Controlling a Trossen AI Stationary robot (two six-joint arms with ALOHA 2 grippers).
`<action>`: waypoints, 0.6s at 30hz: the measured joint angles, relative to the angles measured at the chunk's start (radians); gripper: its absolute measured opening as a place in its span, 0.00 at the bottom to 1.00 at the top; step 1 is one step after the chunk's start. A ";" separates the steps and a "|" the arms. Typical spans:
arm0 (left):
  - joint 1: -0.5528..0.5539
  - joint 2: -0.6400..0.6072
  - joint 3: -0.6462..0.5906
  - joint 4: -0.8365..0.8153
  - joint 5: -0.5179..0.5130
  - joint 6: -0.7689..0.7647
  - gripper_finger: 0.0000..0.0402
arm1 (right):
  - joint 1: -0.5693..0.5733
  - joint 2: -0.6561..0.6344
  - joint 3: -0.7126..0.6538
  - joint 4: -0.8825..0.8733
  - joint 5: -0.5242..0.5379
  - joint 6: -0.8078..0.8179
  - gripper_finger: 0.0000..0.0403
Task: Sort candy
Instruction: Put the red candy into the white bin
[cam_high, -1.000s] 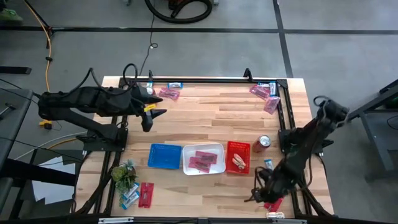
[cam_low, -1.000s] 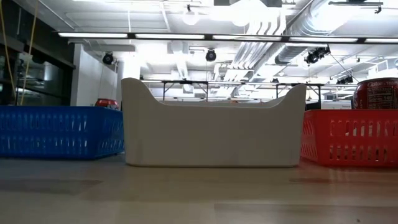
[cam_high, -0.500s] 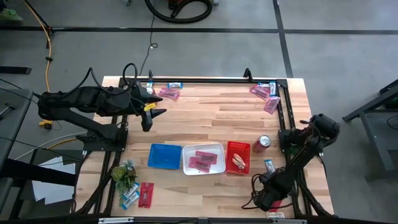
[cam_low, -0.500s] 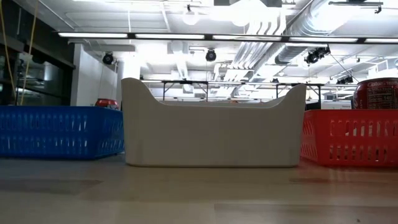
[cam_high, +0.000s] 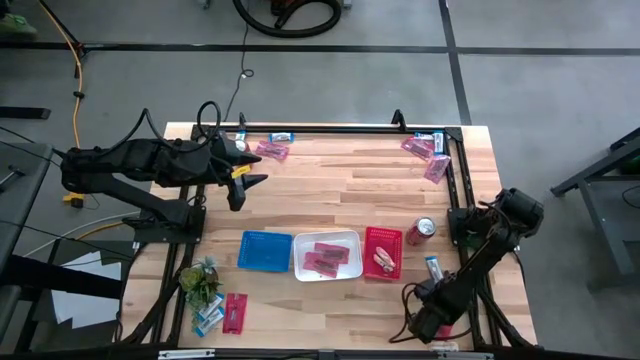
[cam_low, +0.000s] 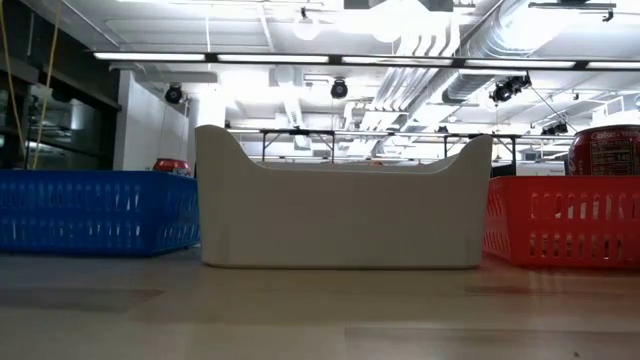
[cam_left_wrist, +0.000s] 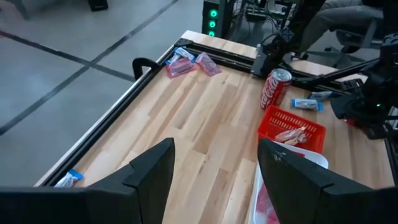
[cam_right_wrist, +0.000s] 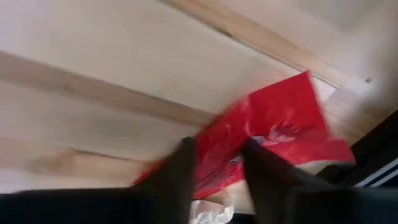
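Candy (cam_high: 324, 258) lies spread over our wooden table (cam_high: 330, 195): pink packets in the white tray (cam_high: 327, 256), two pale sweets in the red basket (cam_high: 382, 252), more pink and blue ones at the two far corners, and a red packet (cam_right_wrist: 273, 140) at the near right corner, where our right gripper (cam_high: 428, 325) is down on it. A second ago that gripper hung a little farther in from the table's edge with the red packet showing beside it; since then we have drawn it nearer the front edge, over the packet. In the right wrist view our two dark fingers (cam_right_wrist: 177, 174) straddle the red packet with its wrapper between them, closing in on it; we cannot tell if the grip is firm. Our left gripper (cam_high: 243, 180) has not moved; it waits partly open above the far left of the table.

Between the blue basket (cam_high: 265, 250) and the red one stands the white tray; a red soda can (cam_high: 421, 231) sits just beside the red basket, and a small green plant (cam_high: 199, 280) is at the near left. Beyond the table we see grey floor with dark lines, and, from table height, a bright workshop ceiling with pipes and strip lights.
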 joint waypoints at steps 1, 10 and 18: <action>0.000 0.000 0.000 0.000 -0.002 0.003 0.54 | 0.000 -0.004 0.000 -0.002 -0.006 -0.019 0.15; 0.000 -0.027 0.001 0.048 -0.010 0.004 0.54 | 0.001 -0.194 0.187 -0.350 0.277 -0.152 0.01; 0.001 -0.034 0.002 0.067 -0.062 0.004 0.54 | -0.071 -0.360 0.379 -0.472 0.868 -0.515 0.00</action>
